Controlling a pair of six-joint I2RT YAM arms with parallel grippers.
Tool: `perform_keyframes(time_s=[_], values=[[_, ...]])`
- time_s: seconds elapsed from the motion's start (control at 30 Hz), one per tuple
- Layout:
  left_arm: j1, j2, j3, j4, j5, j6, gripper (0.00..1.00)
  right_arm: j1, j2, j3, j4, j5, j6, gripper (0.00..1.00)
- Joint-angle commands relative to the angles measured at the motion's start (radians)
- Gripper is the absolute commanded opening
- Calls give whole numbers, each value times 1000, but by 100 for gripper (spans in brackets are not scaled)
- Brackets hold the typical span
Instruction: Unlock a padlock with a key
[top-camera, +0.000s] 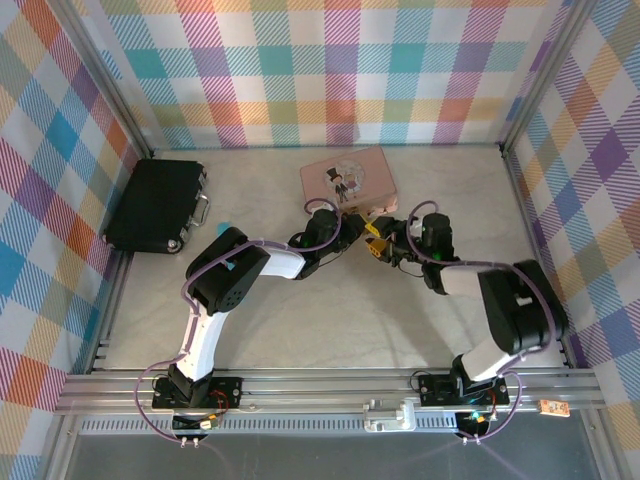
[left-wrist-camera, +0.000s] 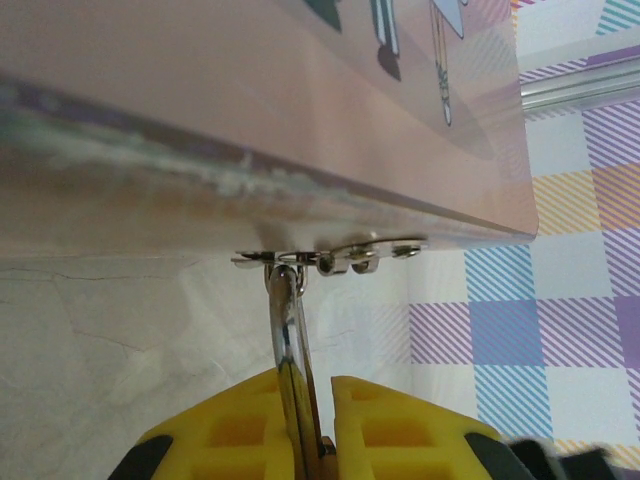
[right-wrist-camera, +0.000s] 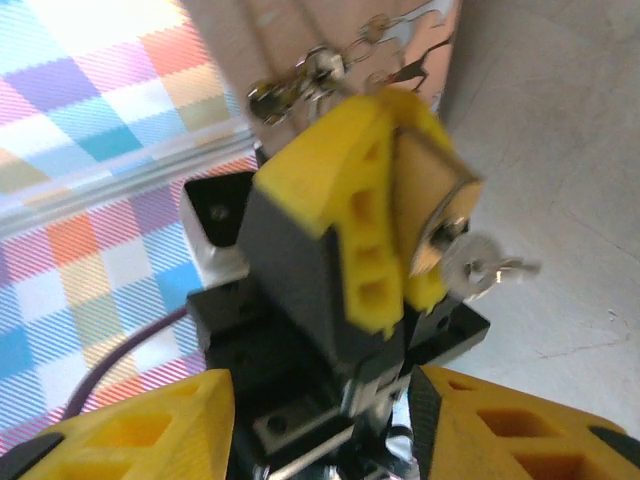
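Top view – padlock (top-camera: 373, 238): at near edge of pink tin box (top-camera: 348, 178); axis unclear.
Left wrist – left gripper (left-wrist-camera: 310, 398): clamped on padlock (left-wrist-camera: 291, 372); shackle (left-wrist-camera: 283, 312) runs straight up to hasp (left-wrist-camera: 330, 262) of box.
Right wrist – right gripper (right-wrist-camera: 320, 430): jaws apart, empty; key (right-wrist-camera: 480, 265) protrudes rightward from base of padlock (right-wrist-camera: 435, 195).

Top view: fixed high above the near edge, looking down on the whole desk (top-camera: 330, 300). Left wrist view: very near and low over the desk, sighting past the left gripper (left-wrist-camera: 305, 400) at the front edge of the pink box (left-wrist-camera: 250, 100). Right wrist view: near, facing that gripper from the opposite side. Both wrist views share the box's latch and the padlock (left-wrist-camera: 288, 340).
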Motion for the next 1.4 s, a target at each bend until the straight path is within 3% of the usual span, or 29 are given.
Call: perform_keyframes(time_s=[0.0,0.23,0.47,0.63,1.1,1.37], values=[[8,-5,3,-110,-14,-74,0,-9,-94,18,-296,11,-252,53],[9,-2,4,-87,-16,-92,0,-16,-111,29,-396,-14,-329,49],[8,-9,-16,-54,-19,-113,0,-16,-19,16,-187,-20,-272,34],[8,-12,-35,-23,-21,-127,0,-16,0,23,-143,35,-269,30],[7,-26,-41,-21,-14,-131,0,-16,188,15,215,70,-113,19],[7,-26,-47,-22,-12,-134,0,-16,207,1,273,113,-90,18]])
